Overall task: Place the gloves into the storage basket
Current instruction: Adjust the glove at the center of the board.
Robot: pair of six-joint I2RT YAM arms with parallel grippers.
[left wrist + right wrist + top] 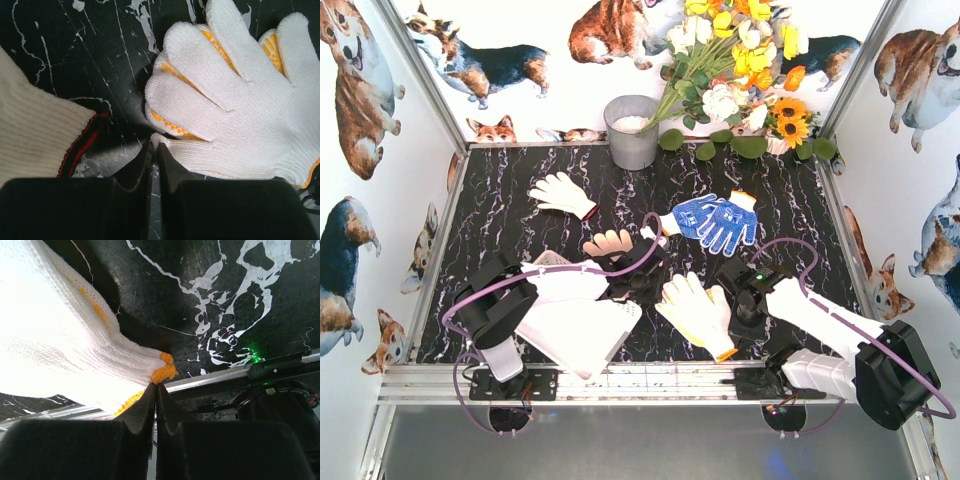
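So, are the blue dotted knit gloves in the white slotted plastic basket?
No, the blue dotted knit gloves lie on the black marbled table, apart from the basket.

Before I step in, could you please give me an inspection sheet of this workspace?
Surface: black marbled table, no spills seen.
Job's things: storage basket beneath the left arm; yellow-dotted glove near centre front; blue gloves, white glove and cream glove loose on the table.
Clutter: grey bucket and flowers at the back.
Grippers: left gripper shut at the yellow-dotted glove's edge; right gripper shut on its orange cuff.
Cables: purple cables loop over both arms.
Surroundings: corgi-print walls.
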